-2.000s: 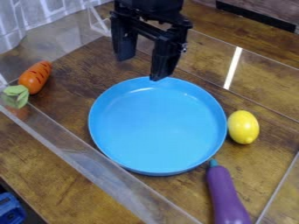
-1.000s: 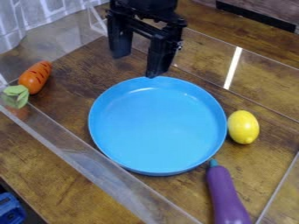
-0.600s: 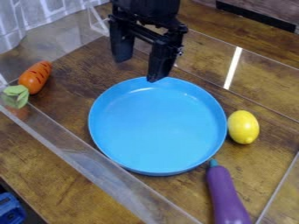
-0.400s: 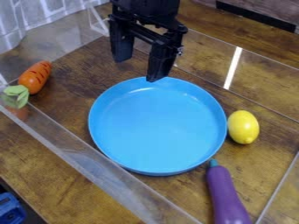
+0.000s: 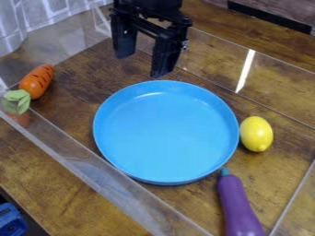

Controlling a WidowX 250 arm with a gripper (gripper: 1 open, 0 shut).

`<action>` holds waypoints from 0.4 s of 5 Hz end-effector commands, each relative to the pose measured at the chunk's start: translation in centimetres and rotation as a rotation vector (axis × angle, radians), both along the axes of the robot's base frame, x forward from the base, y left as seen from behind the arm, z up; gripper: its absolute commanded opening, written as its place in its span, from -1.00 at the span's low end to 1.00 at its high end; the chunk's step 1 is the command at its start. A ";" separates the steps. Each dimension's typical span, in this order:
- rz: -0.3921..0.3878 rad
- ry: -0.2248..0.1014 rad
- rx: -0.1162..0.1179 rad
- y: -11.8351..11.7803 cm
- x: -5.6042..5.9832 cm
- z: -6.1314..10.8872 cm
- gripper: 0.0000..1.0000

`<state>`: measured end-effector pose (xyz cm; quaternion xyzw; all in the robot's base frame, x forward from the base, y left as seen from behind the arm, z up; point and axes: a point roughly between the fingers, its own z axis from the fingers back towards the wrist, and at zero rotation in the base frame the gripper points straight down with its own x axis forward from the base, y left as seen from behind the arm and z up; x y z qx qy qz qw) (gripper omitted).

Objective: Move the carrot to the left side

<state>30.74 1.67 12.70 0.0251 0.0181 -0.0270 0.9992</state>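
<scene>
The carrot [image 5: 39, 80] is small, orange-red with dark grooves. It lies at the far left of the wooden table, with its green leafy top at the lower end. My gripper [image 5: 140, 54] hangs open and empty above the table just beyond the far rim of the blue plate [image 5: 167, 131], well to the right of the carrot. Its two dark fingers point down with a clear gap between them.
A yellow lemon [image 5: 256, 134] lies right of the plate. A purple eggplant [image 5: 239, 207] lies at the front right. A clear plastic wall [image 5: 87, 157] borders the table's left and front edge.
The gripper has shifted slightly left and up, away from the plate's rim. The carrot and other objects have not moved.
</scene>
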 end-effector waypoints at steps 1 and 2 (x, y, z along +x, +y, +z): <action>0.005 -0.045 0.009 0.2 0.6 1.1 1.00; -0.006 -0.040 0.011 -0.2 0.5 0.8 1.00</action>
